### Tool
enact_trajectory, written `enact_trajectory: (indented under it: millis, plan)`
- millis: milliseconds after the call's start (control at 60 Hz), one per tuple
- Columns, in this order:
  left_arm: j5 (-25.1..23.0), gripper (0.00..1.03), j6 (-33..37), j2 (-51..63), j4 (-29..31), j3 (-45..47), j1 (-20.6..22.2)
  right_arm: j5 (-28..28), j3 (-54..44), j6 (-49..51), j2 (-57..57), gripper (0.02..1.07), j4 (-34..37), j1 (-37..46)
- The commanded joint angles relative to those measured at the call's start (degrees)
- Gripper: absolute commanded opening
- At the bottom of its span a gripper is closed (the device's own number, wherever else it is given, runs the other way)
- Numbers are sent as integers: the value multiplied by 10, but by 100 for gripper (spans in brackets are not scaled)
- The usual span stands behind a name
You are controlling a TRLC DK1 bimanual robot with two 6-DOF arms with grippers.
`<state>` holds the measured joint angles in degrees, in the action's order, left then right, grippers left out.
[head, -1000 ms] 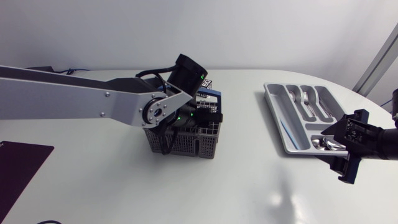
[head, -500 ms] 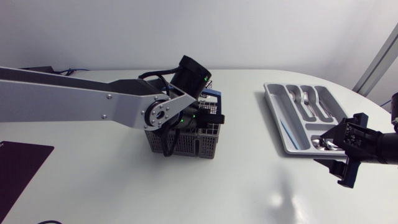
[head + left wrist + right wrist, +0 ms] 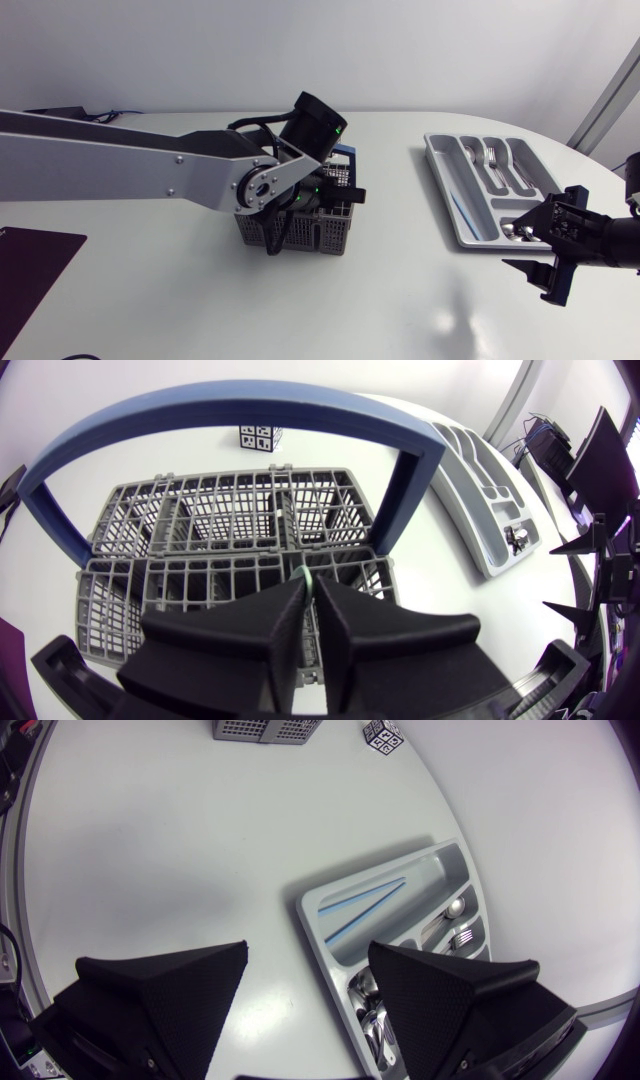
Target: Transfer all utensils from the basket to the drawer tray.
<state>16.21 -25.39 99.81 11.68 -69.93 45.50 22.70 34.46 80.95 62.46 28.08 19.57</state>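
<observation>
Overhead, head view: L arm (image 3: 150, 165) comes in from the left w/ its wrist tipped down into the grey basket (image 3: 315, 232), just under the blue handle (image 3: 345, 152); fingers hidden there by the wrist. Drawer tray (image 3: 450, 165) sits well apart to the right, w/ forks (image 3: 492, 160) in a far slot, spoons (image 3: 525, 232) in the near end slot and a blue stick (image 3: 457, 205) in the long slot. R gripper (image 3: 545, 250) hangs just beside the tray's near corner, fingers spread wide, nothing in them. Dark mat (image 3: 30, 265) at the table's near left edge.

L wrist view: left gripper (image 3: 310, 585) is inside the basket (image 3: 230, 510), below the handle arch (image 3: 230, 410), fingers drawn narrow and pinching a thin green stick (image 3: 306, 572) at the tips. Marker cube (image 3: 258, 437) stands past the basket; tray (image 3: 480, 480) further off.

R wrist view: right gripper (image 3: 310, 990) is spread wide over bare table beside the tray (image 3: 430, 865). Two blue sticks (image 3: 362, 902) lie in the long slot, metal cutlery (image 3: 455, 920) in the other slots. Basket (image 3: 265, 728) and cube (image 3: 383, 735) are far ahead.
</observation>
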Motion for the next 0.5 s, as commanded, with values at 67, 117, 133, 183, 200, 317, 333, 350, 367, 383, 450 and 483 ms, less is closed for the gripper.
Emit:
enact_trajectory:
  millis: [67,117,133,183,200,317,333,350,367,383,450,483]
  plan:
    - [6,4,16,6,-11,6,8,1,-23,-4,-7,89,-7,-3]
    - [7,4,16,4,-11,6,8,1,-26,-4,-8,89,-9,-3]
    - [7,4,16,4,-11,6,8,1,-26,-4,-8,89,-9,-3]
    - [7,4,16,0,-11,6,7,1,-28,-4,-9,89,-13,-3]
    - [7,4,16,-1,-11,7,7,1,-28,-4,-9,89,-13,-3]
    - [7,4,16,-11,-15,16,6,1,-28,-4,-9,89,-13,-3]
    - [7,4,16,-13,-16,17,6,1,-28,-4,-9,89,-13,-3]
    - [7,4,16,-14,-18,20,6,1,-29,-4,-9,89,-13,-3]
    - [7,4,15,-15,-19,21,6,1,-29,-4,-9,89,-13,-3]
    - [7,4,14,-18,-20,22,6,1,-29,-4,-9,89,-13,-3]
    - [7,4,12,-24,-20,23,4,1,-30,-4,-9,89,-13,-3]
    - [7,4,11,-28,-20,23,4,1,-31,-5,-10,89,-13,-4]
